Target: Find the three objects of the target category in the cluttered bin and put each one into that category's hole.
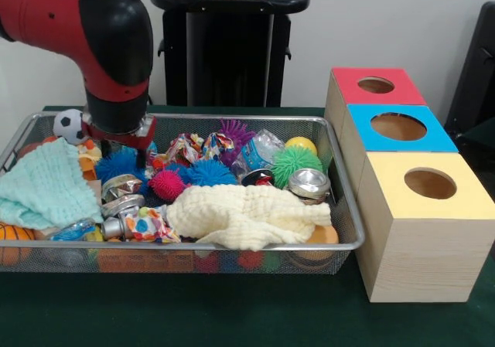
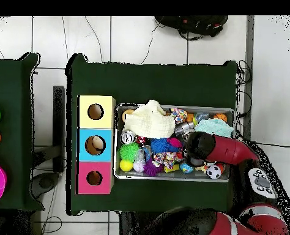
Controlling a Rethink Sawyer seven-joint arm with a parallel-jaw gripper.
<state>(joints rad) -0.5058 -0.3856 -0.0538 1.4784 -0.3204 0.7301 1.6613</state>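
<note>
The pincer (image 1: 116, 147) is sinking among the toys at the bin's (image 1: 349, 243) 9 o'clock end in the front view, its two black fingers showing below the arm's black wrist (image 1: 116, 100), spread wide apart. In the overhead view the arm (image 2: 224, 149) is lying across that spot and hiding it altogether. The cream cloth (image 1: 246, 216) is burying whatever sits beneath it, and the mint cloth (image 1: 45, 186) is doing the same. The basketball (image 1: 13, 243) at 8 o'clock is being cut by the picture's edge.
</note>
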